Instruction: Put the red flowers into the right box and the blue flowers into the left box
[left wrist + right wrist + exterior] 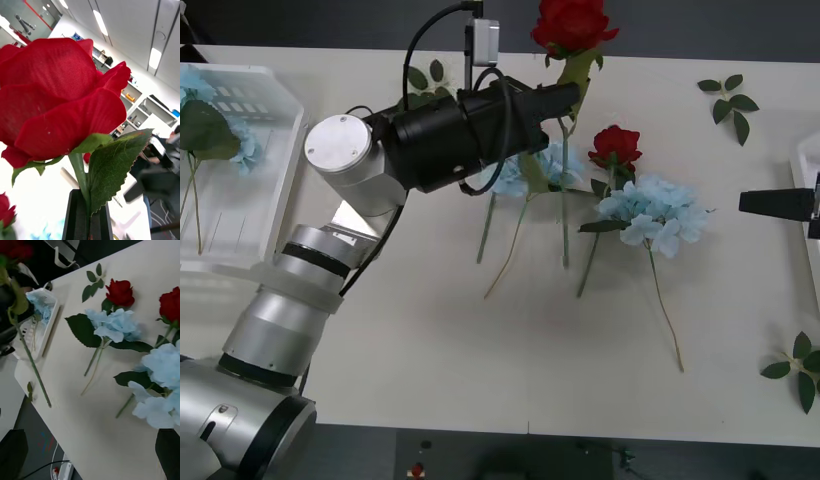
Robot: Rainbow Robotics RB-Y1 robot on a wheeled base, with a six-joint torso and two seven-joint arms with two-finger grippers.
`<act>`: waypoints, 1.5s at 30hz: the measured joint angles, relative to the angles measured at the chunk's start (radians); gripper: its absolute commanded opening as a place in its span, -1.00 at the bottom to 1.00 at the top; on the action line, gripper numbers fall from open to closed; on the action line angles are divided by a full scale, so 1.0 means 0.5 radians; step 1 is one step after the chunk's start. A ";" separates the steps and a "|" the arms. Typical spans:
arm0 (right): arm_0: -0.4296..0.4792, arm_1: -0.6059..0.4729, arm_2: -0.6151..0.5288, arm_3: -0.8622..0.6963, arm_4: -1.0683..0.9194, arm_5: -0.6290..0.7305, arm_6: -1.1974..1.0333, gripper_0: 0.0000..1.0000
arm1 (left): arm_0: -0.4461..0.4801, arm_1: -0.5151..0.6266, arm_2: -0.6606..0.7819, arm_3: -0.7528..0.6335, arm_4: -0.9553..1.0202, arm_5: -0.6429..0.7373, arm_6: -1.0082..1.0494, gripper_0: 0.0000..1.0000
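Your left gripper pinches one red rose by its stem, aloft; your right gripper moves, apparently open. Two roses and two blue flowers lie on the table; one blue, perhaps, sits in the left box.

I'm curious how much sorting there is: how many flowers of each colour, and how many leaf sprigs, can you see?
Red roses: 3, one in the left claw, two on the table
Blue flowers: 3, two on the table, one in the basket
Leaf sprigs: 4
Total: 10
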State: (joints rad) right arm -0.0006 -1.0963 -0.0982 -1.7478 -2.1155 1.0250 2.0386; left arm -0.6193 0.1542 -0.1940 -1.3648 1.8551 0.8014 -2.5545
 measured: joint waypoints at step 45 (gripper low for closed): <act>-0.084 0.779 0.278 -0.501 0.789 -0.224 0.012 1.00 | 0.004 -0.155 -0.193 0.000 0.178 -0.200 -0.032 -1.00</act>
State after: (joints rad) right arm -0.0427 -0.7068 0.0409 -1.9984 -1.7208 0.9128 2.0444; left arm -0.6176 0.0768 -0.2905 -1.3648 1.9439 0.7015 -2.5704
